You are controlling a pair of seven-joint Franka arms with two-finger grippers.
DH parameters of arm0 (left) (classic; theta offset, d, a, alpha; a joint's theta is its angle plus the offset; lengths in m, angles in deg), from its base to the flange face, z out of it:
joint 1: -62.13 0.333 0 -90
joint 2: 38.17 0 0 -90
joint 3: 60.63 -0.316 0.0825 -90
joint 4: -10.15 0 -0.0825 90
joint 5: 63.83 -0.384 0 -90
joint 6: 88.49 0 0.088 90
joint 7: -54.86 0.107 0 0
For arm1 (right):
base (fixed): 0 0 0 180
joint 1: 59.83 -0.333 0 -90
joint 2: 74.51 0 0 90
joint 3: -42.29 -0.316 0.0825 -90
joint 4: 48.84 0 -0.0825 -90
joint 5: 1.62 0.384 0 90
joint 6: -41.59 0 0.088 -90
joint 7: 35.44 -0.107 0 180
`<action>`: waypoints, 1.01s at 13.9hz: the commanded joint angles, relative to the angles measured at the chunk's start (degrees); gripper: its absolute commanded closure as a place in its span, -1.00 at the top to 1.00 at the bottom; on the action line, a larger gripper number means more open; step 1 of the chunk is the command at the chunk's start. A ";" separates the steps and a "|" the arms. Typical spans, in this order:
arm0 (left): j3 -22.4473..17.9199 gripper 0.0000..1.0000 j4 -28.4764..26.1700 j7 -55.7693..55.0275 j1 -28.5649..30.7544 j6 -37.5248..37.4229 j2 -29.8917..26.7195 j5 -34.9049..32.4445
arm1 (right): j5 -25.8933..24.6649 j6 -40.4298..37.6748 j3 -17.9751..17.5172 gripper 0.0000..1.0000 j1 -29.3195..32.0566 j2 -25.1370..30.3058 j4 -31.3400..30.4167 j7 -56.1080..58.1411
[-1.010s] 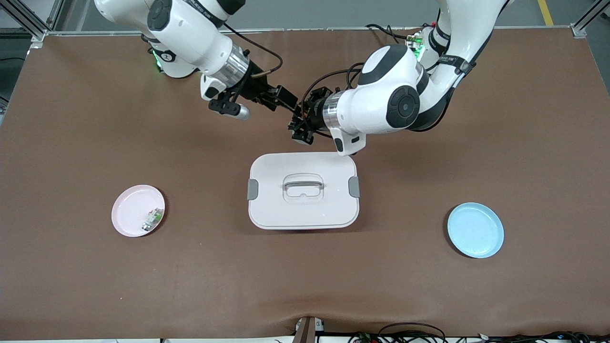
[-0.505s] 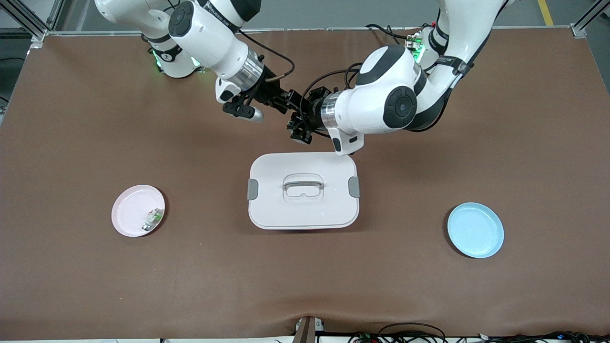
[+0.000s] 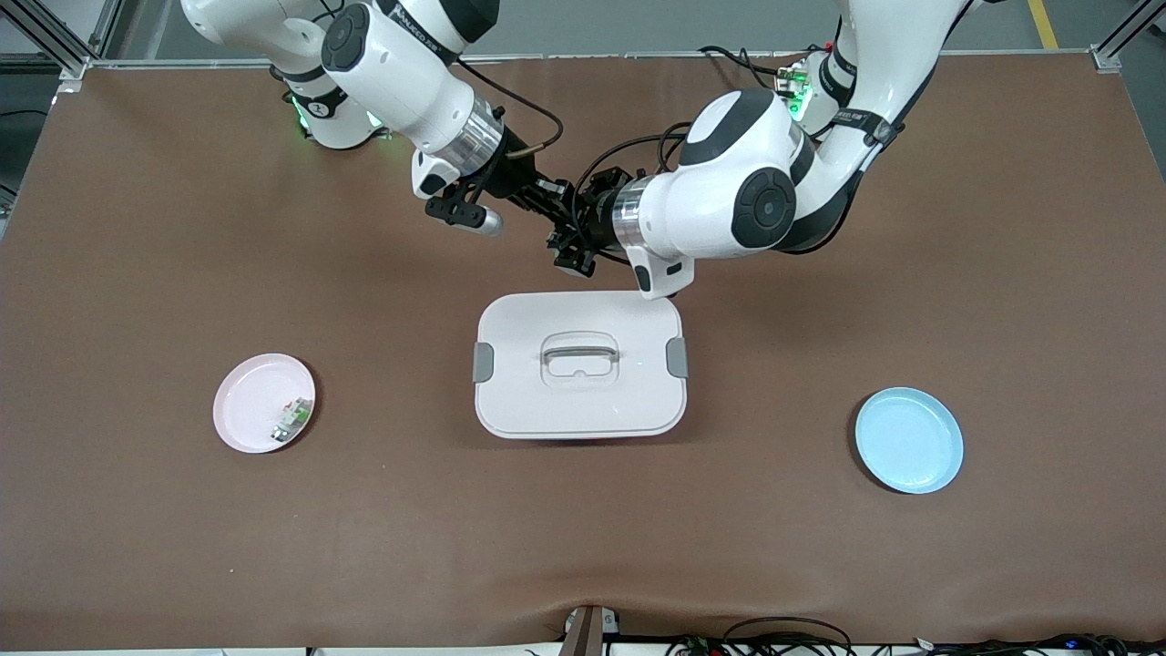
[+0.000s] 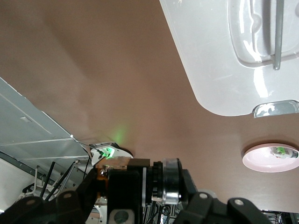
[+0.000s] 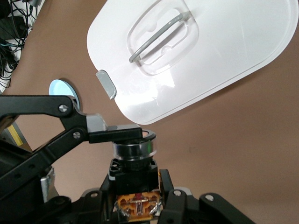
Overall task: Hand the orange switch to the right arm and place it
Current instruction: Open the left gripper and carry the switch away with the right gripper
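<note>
Over the last second the right gripper (image 3: 554,196) has shifted slightly to meet the left gripper (image 3: 572,232) in the air, over the surface (image 3: 182,228) between the bases and the white box (image 3: 579,401). The switch (image 5: 134,161) sits between them, the left jaws pinching its button end. The right gripper has just closed on the body. The handover looks about to happen, so don't release the left until the right's hold is confirmed.
</note>
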State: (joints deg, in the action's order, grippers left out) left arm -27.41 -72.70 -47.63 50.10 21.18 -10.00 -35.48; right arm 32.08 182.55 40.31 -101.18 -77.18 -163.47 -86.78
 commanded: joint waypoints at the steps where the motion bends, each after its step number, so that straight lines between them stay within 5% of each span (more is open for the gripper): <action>1: 0.09 -1.00 1.72 -0.96 -0.36 -0.42 0.48 0.74 | 0.93 0.10 0.49 -1.00 -0.66 -0.23 0.20 -1.22; 4: 0.00 -0.94 1.72 -1.04 -0.27 -0.42 0.48 0.74 | 0.93 0.10 0.49 -1.00 -0.66 -0.23 0.29 -1.30; 5: -0.08 -0.60 1.72 -0.96 -0.27 -0.42 0.48 0.74 | 0.93 0.10 0.49 -1.00 -0.66 -0.23 0.29 -1.30; 7: -0.17 0.62 2.07 -0.87 -0.27 -0.50 0.39 0.65 | 0.93 0.02 0.49 -1.00 -0.66 -0.23 0.29 -1.39; 8: -0.26 1.00 2.16 -0.87 -0.27 -0.42 0.30 0.30 | 0.93 -0.42 0.49 -1.00 -0.57 -0.23 0.38 -1.39; 14: -0.35 1.00 3.83 -0.17 0.69 -0.50 -0.31 -5.66 | 0.06 -6.01 1.02 -1.00 0.65 0.56 1.77 -0.35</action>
State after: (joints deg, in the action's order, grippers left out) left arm -27.61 -69.61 -47.64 50.46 21.24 -9.93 -38.41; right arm 32.05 180.97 40.79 -101.16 -77.33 -163.15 -88.00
